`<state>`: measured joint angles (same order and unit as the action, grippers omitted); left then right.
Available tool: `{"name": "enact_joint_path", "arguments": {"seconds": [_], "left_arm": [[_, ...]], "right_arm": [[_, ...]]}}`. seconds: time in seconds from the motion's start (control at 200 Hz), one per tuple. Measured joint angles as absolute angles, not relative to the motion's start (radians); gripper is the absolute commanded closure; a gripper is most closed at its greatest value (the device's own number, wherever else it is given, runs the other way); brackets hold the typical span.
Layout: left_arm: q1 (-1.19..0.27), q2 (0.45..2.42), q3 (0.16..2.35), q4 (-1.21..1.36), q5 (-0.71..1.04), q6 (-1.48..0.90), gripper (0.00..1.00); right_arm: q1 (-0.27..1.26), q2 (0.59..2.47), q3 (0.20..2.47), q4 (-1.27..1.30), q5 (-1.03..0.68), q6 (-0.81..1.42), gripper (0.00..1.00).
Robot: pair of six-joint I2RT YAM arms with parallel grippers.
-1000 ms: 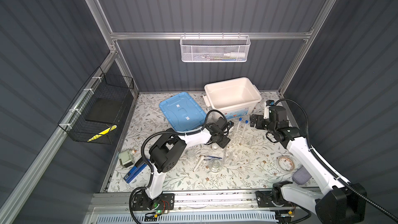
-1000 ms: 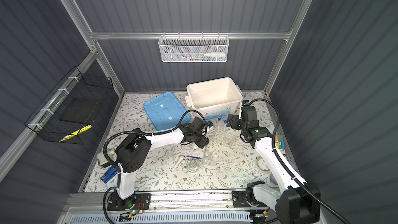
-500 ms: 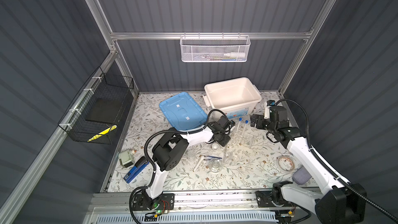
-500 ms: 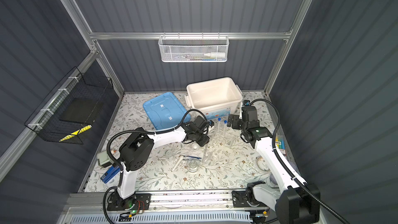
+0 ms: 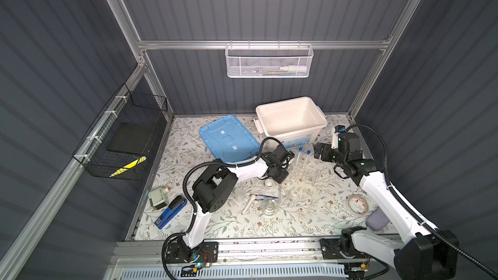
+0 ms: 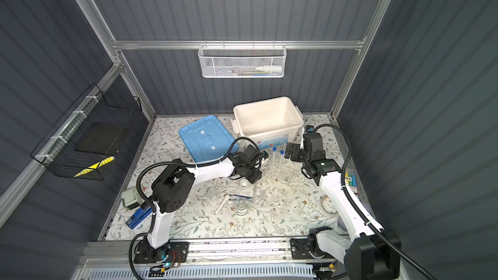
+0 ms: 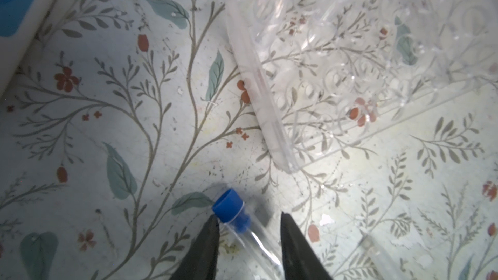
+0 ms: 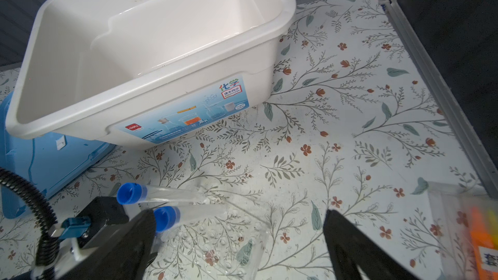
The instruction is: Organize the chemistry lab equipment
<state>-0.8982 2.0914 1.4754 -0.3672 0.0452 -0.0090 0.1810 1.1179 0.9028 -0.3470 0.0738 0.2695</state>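
Observation:
My left gripper (image 7: 248,216) is closing on a clear blue-capped test tube (image 7: 242,228). One finger is just under the cap and the other is lower down. In both top views this gripper (image 5: 280,177) sits low beside the small white bowl (image 5: 269,183), just left of the clear tube rack (image 5: 305,175). Two capped tubes (image 5: 300,154) (image 5: 308,157) stand in the rack. My right gripper (image 8: 238,212) hangs wide open above the rack's far side (image 5: 319,152), holding nothing. The white pestle (image 5: 248,203), blue tweezers (image 5: 262,197) and glass vessels (image 5: 269,206) lie in front.
A white bin (image 5: 296,138) stands open at the back with its blue lid (image 5: 229,141) to its left. A stapler (image 5: 171,211) lies front left. A tape roll (image 5: 357,204) lies front right, and the marker pack (image 6: 350,181) is by the right wall.
The left gripper's jaws have narrowed around the test tube and the wrist has shifted slightly. The right arm has stayed still with its jaws wide.

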Motion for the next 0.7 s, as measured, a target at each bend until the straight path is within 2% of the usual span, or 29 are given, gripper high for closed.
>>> {"name": "enact_joint_path", "arguments": {"seconds": [0.695], "left_arm": [[-0.898, 2.140, 1.534, -0.393, 0.037, -0.013, 0.66]], "right_arm": [[0.171, 1.092, 0.895, -0.352, 0.071, 0.273, 0.01]]}}
